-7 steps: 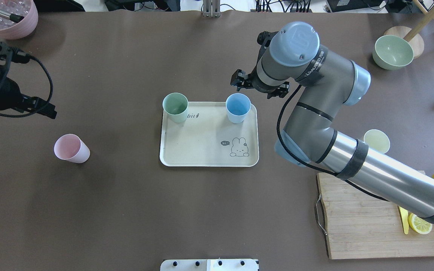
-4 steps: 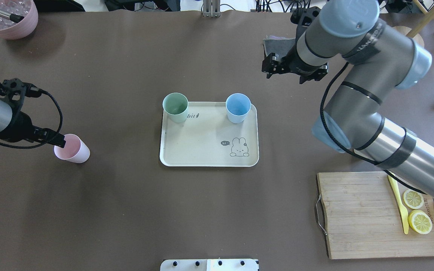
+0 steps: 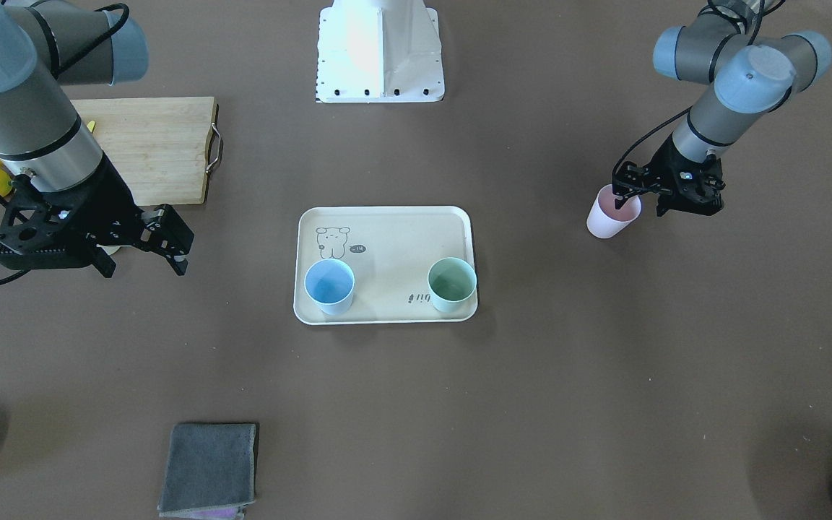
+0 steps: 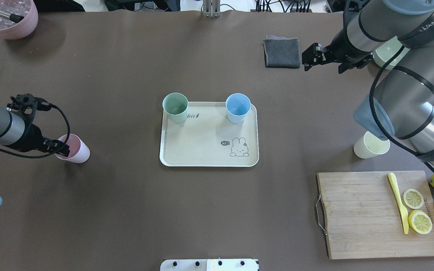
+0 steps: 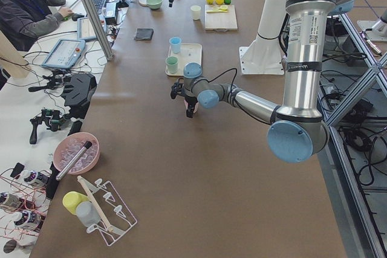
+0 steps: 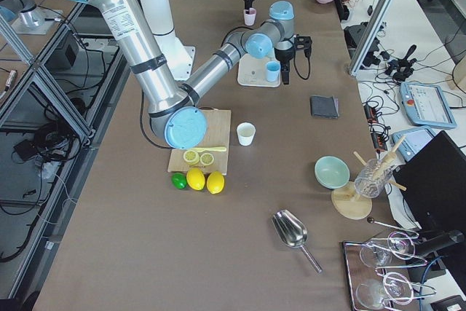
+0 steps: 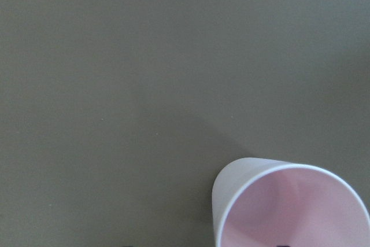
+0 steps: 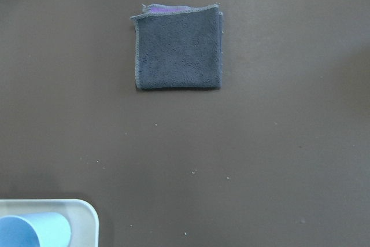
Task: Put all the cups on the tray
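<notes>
The cream tray (image 4: 202,150) lies mid-table with the mint green cup (image 4: 175,107) and the light blue cup (image 4: 238,108) upright on its far corners. The pink cup (image 4: 77,149) stands on the table far to the left. My left gripper (image 4: 61,149) is open at its rim; in the front view one fingertip (image 3: 618,205) dips inside the cup (image 3: 606,220), the other stays outside. The pale yellow cup (image 4: 370,146) stands on the table at the right. My right gripper (image 4: 322,62) is open and empty, high near the back right.
A grey cloth (image 4: 281,52) lies beside the right gripper. A wooden cutting board (image 4: 360,214) with lemon slices and a yellow knife sits front right, whole lemons beside it. A sage-green bowl (image 4: 384,56) and a pink ribbed pot (image 4: 8,19) stand at the back corners.
My left gripper moved down and right to the pink cup's rim. My right arm swung away from the tray toward the back right, uncovering the yellow cup.
</notes>
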`<state>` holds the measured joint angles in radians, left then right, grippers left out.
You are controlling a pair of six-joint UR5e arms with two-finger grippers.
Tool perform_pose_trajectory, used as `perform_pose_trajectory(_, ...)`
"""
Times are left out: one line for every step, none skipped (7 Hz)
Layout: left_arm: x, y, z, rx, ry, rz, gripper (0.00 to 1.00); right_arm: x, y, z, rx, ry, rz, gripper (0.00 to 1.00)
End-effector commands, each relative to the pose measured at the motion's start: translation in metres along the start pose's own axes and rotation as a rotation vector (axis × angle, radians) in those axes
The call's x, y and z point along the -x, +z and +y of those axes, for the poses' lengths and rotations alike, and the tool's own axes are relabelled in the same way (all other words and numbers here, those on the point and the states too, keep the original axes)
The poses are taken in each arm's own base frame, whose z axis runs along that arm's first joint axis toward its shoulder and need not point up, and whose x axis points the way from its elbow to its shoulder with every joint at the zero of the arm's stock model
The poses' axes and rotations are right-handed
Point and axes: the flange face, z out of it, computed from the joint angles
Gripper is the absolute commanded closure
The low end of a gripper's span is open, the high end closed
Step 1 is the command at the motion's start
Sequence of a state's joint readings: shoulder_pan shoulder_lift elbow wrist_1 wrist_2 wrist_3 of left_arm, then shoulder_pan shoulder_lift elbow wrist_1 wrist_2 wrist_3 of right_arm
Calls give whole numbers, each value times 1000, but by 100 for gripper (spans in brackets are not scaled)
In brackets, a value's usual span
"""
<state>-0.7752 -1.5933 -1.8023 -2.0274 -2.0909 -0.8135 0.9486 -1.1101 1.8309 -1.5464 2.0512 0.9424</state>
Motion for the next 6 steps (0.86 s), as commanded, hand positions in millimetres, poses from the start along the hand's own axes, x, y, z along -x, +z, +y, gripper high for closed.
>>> perform_pose_trajectory(-6,4,-3,-8,6,14,95,-39,-3,15,5,-48,20,0)
perform_pose_trajectory(-18,-9,-3,-19,21,42,100,-60,-3,23,12,-59,36,0)
perform_pose_trajectory(-36,-24,-8,-39,34,68,100,-85,4,34,36,-80,57,0)
perform_pose_trajectory(-55,-31,-19,-55,8,91,100,-113,15,46,37,-92,54,0)
perform_pose_trajectory(-87,-42,-38,-59,-43,108,100,-149,28,68,22,-106,29,0)
perform_pose_trajectory(-130,-48,-53,-40,-63,118,100,-182,36,88,37,-99,24,0)
